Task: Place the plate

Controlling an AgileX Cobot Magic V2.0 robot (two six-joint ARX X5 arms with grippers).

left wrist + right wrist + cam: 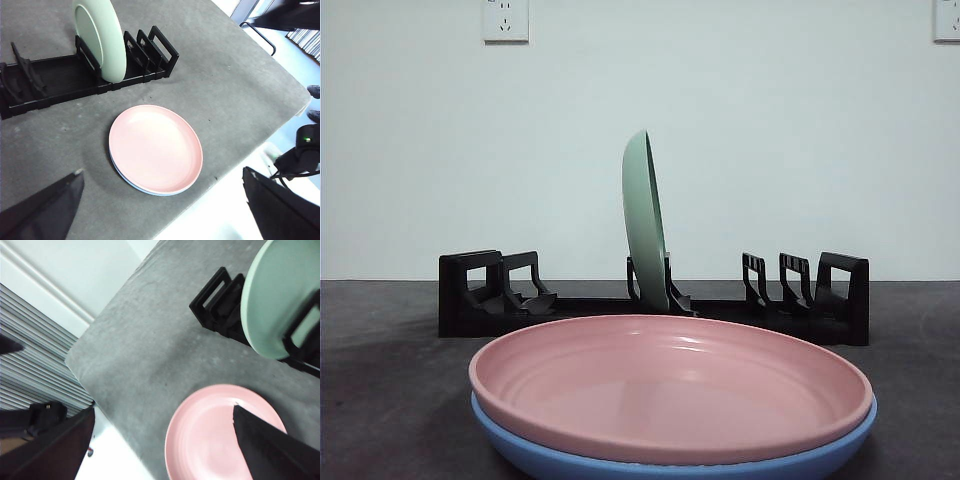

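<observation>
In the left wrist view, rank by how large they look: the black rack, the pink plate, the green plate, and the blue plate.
1. black rack, the longest span, cut by the picture's edge
2. pink plate, full face showing
3. green plate, upright in the rack, seen at an angle and farther off, so its true size is unsure
4. blue plate, only a thin rim under the pink plate

Blue plate (620, 462) mostly hidden under pink (670, 385).
</observation>
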